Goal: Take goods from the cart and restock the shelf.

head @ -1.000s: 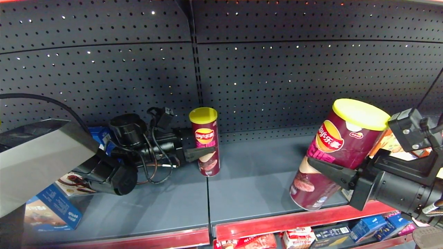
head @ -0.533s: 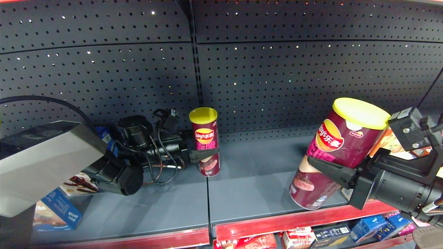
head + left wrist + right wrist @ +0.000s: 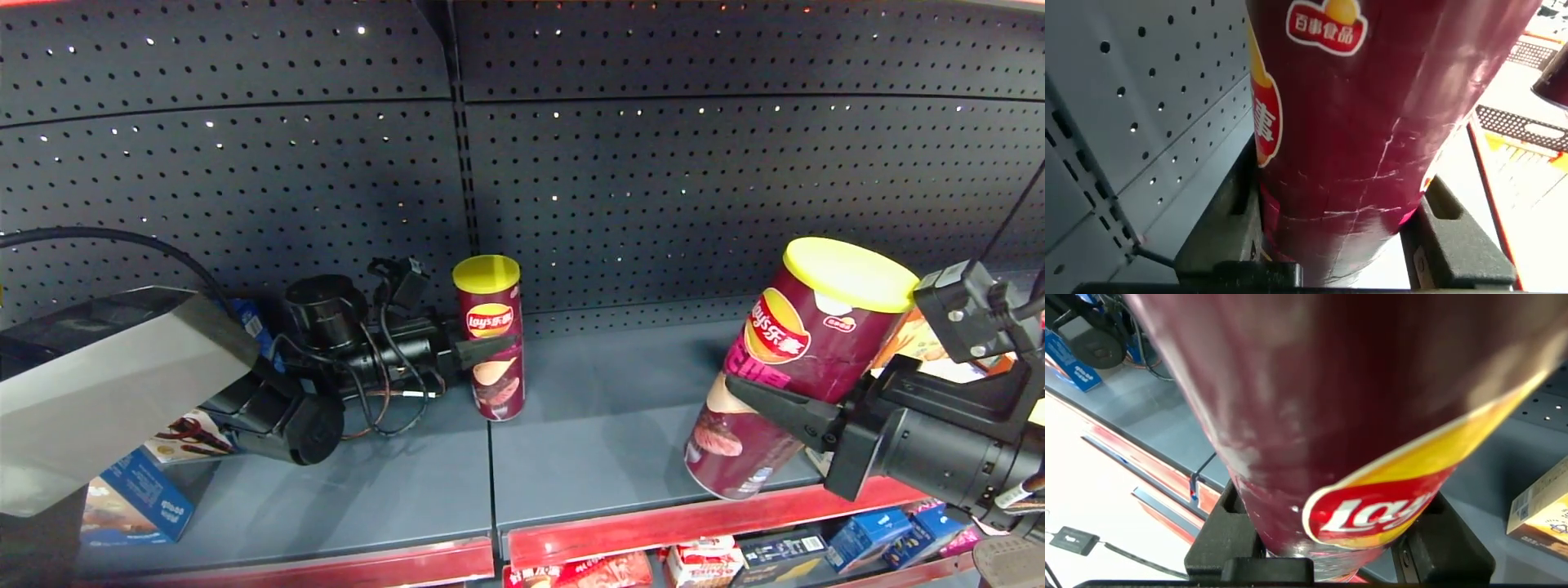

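Note:
A maroon chip can (image 3: pixel 491 335) with a yellow lid stands upright on the grey shelf (image 3: pixel 604 425) near the perforated back panel. My left gripper (image 3: pixel 494 353) is around its middle, and the same chip can (image 3: pixel 1372 139) sits between the dark fingers (image 3: pixel 1221 237) in the left wrist view. A second maroon chip can (image 3: pixel 796 359) leans tilted over the shelf's front right part, with my right gripper (image 3: pixel 767 404) shut on its lower half. That second chip can (image 3: pixel 1347 433) appears up close in the right wrist view.
Blue snack boxes (image 3: pixel 135 498) lie on the shelf at the left, under my left arm. Orange packages (image 3: pixel 922 339) stand at the far right of the shelf. Below the red front rail (image 3: pixel 702 518) sit more small boxes (image 3: pixel 865 539). The shelf's middle is bare.
The left gripper has carried its can slightly to the right along the back of the shelf. The right gripper and its can have stayed in place.

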Controlling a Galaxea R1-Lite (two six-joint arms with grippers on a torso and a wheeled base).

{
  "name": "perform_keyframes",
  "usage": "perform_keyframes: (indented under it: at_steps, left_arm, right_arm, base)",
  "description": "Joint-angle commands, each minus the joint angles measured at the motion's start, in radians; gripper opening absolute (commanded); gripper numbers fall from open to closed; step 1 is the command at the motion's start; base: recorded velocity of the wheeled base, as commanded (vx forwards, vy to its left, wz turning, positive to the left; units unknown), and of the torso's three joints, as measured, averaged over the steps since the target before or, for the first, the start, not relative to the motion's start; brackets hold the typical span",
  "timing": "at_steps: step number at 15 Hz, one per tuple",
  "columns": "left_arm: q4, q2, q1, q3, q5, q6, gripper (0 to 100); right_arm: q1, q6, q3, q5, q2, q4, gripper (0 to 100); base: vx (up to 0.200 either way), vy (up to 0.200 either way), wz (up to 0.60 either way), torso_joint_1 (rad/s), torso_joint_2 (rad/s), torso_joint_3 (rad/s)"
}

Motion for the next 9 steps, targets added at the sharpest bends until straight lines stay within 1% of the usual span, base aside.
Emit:
perform_keyframes:
  at_steps: [1,3,5,9]
  left_arm:
    - [0.000,-0.015,-0.003,0.005,0.000,0.000,0]
    - [0.000,-0.046,-0.008,0.021,0.000,0.001,0]
    - [-0.001,-0.100,-0.010,0.084,0.002,0.001,0]
    - [-0.020,-0.224,-0.017,0.256,0.003,0.007,0]
  right_arm:
    - [-0.001,-0.001,0.005,0.000,-0.006,0.000,0]
    - [-0.001,-0.001,0.008,-0.001,-0.014,0.000,0]
    - [-0.003,-0.001,0.017,-0.001,-0.021,0.000,0]
    - [-0.004,-0.002,0.031,-0.001,-0.021,0.000,0]
  base:
    - [0.000,0.000,0.00,0.000,0.00,0.000]
    - [0.000,0.000,0.00,0.000,0.00,0.000]
    - [0.000,0.000,0.00,0.000,0.00,0.000]
    - [0.000,0.000,0.00,0.000,0.00,0.000]
